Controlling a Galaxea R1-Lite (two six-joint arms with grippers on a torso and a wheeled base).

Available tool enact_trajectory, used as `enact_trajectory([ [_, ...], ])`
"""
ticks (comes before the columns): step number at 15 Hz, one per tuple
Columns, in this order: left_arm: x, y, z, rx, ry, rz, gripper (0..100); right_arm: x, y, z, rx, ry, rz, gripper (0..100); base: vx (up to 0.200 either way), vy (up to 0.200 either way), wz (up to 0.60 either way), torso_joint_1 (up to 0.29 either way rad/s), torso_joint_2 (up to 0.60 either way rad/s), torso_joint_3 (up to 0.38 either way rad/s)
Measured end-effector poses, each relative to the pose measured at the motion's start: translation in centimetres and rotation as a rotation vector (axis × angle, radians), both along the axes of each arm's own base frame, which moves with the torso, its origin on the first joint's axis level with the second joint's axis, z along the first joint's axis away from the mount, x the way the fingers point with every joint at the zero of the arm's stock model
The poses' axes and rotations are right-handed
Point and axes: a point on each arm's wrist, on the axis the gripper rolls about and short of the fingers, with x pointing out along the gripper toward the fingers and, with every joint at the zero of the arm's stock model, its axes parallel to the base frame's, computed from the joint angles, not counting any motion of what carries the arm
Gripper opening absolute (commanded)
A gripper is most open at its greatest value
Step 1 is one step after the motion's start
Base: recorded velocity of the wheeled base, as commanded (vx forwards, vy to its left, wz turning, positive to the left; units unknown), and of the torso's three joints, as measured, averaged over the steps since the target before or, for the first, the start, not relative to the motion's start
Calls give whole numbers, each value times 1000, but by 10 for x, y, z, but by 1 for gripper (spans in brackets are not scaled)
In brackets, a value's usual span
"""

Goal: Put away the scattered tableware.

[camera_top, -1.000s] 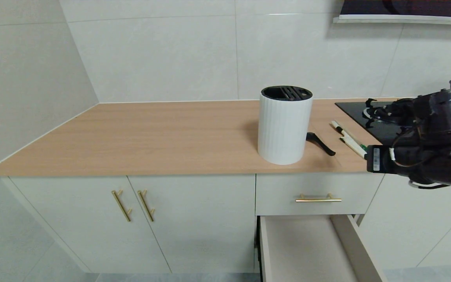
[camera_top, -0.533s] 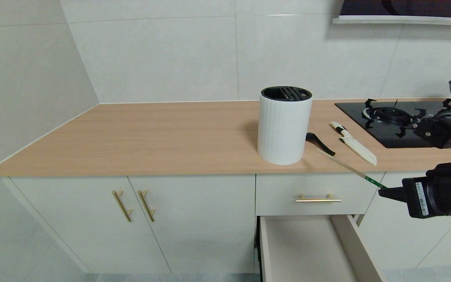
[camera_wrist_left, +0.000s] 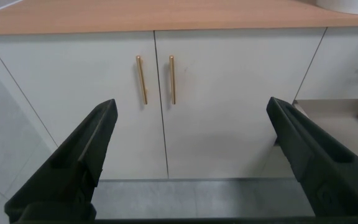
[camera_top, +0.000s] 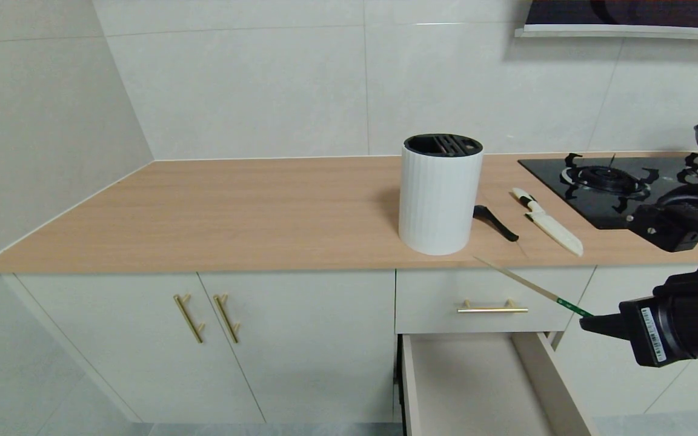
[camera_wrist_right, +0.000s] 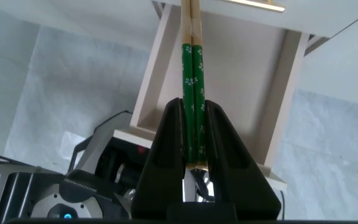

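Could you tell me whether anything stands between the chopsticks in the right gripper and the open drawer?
Nothing visible does. The right gripper holds the chopsticks in open air before the cabinet front, above and to the right of the open drawer, whose visible inside is bare.

I can see only the handle of the black utensil (camera_top: 495, 222); its head is hidden behind the white holder (camera_top: 440, 194). Near end of the open drawer (camera_top: 476, 381) is cut off by the head view's edge. The chopsticks (camera_wrist_right: 186, 93) have their tips cut off in the right wrist view.
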Motion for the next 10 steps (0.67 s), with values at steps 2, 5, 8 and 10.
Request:
enact_trajectory([
  [2, 0, 0, 0, 0, 0, 0, 100, 3, 1, -4, -9, 14, -1, 0, 0, 0, 0, 0, 0, 0],
  [5, 0, 0, 0, 0, 0, 0, 100, 7, 4, -10, -24, 37, -2, 0, 0, 0, 0, 0, 0, 0],
  [8, 0, 0, 0, 0, -1, 0, 100, 12, 6, -14, -18, 27, -2, 0, 0, 0, 0, -52, 125, 75],
  [10, 0, 0, 0, 0, 0, 0, 100, 13, 7, -17, -18, 26, -1, 0, 0, 0, 0, -163, 405, 230],
])
